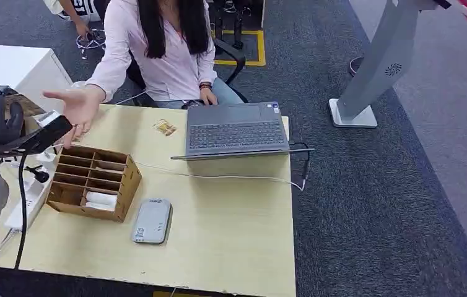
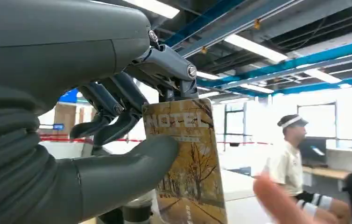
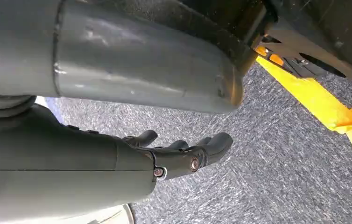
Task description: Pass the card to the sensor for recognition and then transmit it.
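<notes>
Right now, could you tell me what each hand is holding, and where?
The left hand pinches the hotel card by its top end; the right hand holds nothing.

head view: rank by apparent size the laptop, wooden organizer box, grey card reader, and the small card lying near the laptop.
1. Open grey laptop
2. Brown wooden compartment organizer, somewhat smaller
3. Flat grey rounded card reader
4. Small yellowish card on the table, smallest; it lies farther from the camera.

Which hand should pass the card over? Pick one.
Left. The left hand already pinches the card, raised near the person's open hand; the right hand hangs over the floor.
</notes>
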